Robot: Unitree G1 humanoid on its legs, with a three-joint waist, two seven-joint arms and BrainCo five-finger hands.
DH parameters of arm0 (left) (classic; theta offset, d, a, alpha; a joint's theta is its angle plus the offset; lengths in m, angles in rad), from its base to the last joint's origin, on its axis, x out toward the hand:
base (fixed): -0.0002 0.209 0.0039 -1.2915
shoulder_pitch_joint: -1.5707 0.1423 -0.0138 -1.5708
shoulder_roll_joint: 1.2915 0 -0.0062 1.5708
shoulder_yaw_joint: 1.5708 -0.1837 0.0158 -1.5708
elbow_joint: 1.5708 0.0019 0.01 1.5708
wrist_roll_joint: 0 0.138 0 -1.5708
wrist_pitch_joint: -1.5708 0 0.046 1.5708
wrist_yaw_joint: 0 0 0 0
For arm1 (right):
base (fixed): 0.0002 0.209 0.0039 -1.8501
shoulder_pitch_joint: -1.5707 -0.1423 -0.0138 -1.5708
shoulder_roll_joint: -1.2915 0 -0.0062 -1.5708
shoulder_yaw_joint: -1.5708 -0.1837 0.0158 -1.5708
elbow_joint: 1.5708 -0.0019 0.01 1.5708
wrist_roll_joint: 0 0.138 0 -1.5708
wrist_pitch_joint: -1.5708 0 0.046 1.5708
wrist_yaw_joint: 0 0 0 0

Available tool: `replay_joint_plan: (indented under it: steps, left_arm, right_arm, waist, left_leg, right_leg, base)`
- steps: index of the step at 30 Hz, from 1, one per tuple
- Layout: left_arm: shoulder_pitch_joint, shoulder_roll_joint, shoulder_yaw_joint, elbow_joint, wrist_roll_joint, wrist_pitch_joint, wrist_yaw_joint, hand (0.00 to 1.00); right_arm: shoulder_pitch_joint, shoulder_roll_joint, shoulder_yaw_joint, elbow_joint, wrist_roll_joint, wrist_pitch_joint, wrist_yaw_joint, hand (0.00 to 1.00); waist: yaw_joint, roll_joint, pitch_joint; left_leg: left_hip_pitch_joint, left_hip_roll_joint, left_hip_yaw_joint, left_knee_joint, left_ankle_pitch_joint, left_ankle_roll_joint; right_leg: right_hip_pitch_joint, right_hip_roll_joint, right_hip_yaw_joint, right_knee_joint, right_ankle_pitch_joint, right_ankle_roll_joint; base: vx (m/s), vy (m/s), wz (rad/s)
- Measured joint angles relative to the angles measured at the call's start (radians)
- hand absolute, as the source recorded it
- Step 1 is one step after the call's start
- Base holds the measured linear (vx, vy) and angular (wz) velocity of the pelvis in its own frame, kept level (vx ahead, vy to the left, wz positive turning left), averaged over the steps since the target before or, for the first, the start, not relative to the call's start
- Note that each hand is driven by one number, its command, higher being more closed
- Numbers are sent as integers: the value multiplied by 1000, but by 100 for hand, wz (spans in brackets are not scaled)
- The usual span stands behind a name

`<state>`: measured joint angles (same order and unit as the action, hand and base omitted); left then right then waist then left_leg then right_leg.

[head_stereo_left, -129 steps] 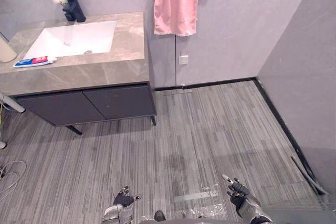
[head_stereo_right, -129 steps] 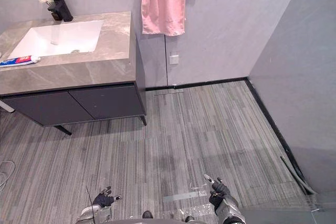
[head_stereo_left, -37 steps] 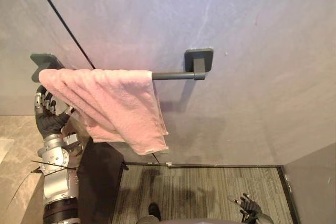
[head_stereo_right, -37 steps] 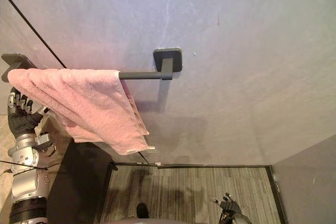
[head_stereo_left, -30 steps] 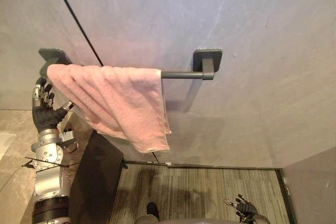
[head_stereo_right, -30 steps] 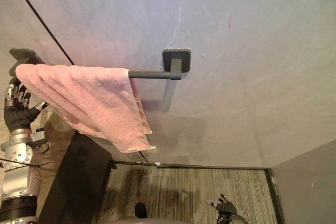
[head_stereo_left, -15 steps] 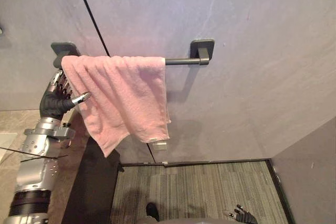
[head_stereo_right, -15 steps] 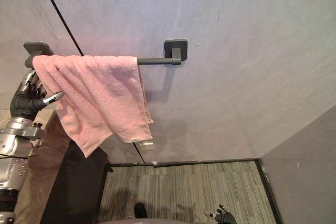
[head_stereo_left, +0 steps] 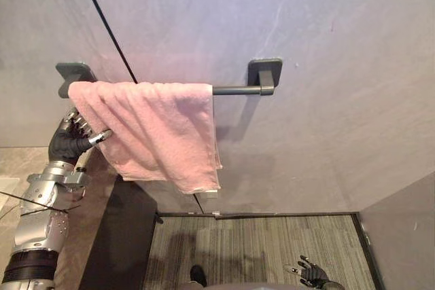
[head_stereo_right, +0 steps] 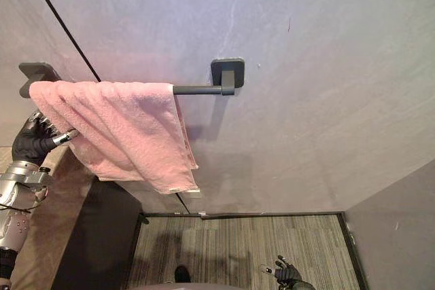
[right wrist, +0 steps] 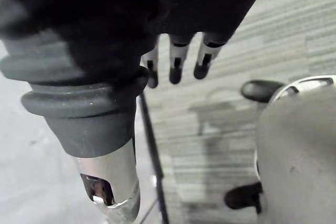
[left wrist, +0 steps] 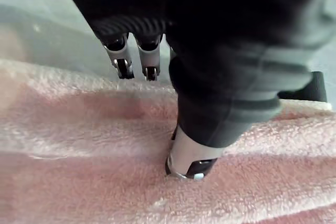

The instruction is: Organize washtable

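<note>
A pink towel (head_stereo_left: pixel 160 134) hangs over a dark rail (head_stereo_left: pixel 234 89) on the grey wall. It covers the rail's left part and bunches in diagonal folds toward its lower left edge. My left hand (head_stereo_left: pixel 68 144) is raised at that edge. In the left wrist view its thumb (left wrist: pixel 191 156) presses into the towel (left wrist: pixel 79 145) while the fingers (left wrist: pixel 136 61) reach over the cloth's far side, spread open. My right hand (head_stereo_left: pixel 312 275) hangs low at the right above the floor, with relaxed fingers (right wrist: pixel 176 64) holding nothing.
The washtable's stone top (head_stereo_left: pixel 13 168) runs along the lower left, with its dark cabinet side (head_stereo_left: pixel 122 236) below the towel. A wall socket (head_stereo_left: pixel 209 195) sits under the towel's lower corner. Striped grey floor (head_stereo_left: pixel 258 249) lies ahead, and a side wall (head_stereo_left: pixel 401 236) closes the right.
The view has shifted a little. The towel's lower left corner, hanging down half a second ago, is now drawn up and left into folds by my left hand. The right hand stays low.
</note>
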<state>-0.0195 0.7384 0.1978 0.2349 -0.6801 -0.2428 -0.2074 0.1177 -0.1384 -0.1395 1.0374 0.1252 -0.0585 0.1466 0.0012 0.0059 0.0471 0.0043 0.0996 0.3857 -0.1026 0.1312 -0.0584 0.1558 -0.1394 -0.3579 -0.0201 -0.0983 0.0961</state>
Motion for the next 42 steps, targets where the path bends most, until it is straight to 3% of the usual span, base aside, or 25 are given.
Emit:
replay_joint_plan:
  steps: [9, 10, 18, 24, 28, 30, 36, 42]
  left_arm:
    - [-2, -13, 1, 14, 57, 9, 32, 0]
    - [-2, -19, 1, 14, 63, 17, 31, 100]
    - [-1, -21, -13, 48, 67, 43, -12, 100]
    - [0, -21, -38, 47, 88, 40, -31, 100]
    - [2, -20, -39, 45, 105, 39, -31, 100]
    - [3, -20, -40, 42, 110, 39, -31, 100]
    - [26, -20, -44, -12, 143, 37, -17, 100]
    - [28, -21, -66, -51, 152, 39, -8, 100]
  right_arm:
    - [8, 0, 0, 1, 0, 3, -4, 0]
    - [13, 1, -1, 1, -1, 4, -4, 0]
    - [25, 4, -3, 1, -2, 19, 0, 0]
    - [-4, 2, 3, -1, -1, 19, 8, 0]
    - [-25, -28, 70, -63, 4, 20, 7, 0]
    - [-31, -44, 113, -153, 22, 21, 9, 0]
    - [-99, -140, 271, -664, 166, 7, 39, 0]
    - [-261, -302, 344, -1064, 343, -52, 77, 0]
  waist:
    - [-16, -2, -1]
    - [-15, -4, -1]
    - [-15, -28, 1]
    - [-17, -26, 1]
    - [-12, -22, 2]
    - [-12, -22, 2]
    - [-10, -17, -1]
    - [-15, -14, -5]
  left_leg:
    - [4, 3, -3, -1, -3, -2]
    - [4, 3, -5, -1, -3, -3]
    - [2, 2, -2, -1, -11, -12]
    - [4, 3, 11, -1, -14, -17]
    - [11, 2, 27, -1, -14, -17]
    - [12, 3, 28, -1, -14, -17]
    - [5, 22, 62, -1, -12, -17]
    - [-9, 37, 50, 5, 8, -14]
  right_leg:
    - [-3, -3, 1, 6, -2, -3]
    - [-3, -4, 1, 5, -2, -3]
    - [-4, -4, 5, -3, -2, -2]
    - [-4, -2, 11, -10, -2, -3]
    - [-4, -2, 21, -9, -2, -3]
    - [-4, -3, 23, -8, -2, -3]
    - [-40, 1, 78, 6, 12, -18]
    - [-62, 19, 77, 25, 33, -36]
  base:
    - [-33, 5, -1]
    - [-37, 8, 1]
    - [0, 0, -1]
    - [1, -1, -6]
    - [24, -18, -8]
    - [0, 0, 0]
    - [-43, 9, -21]
    - [-59, -6, -1]
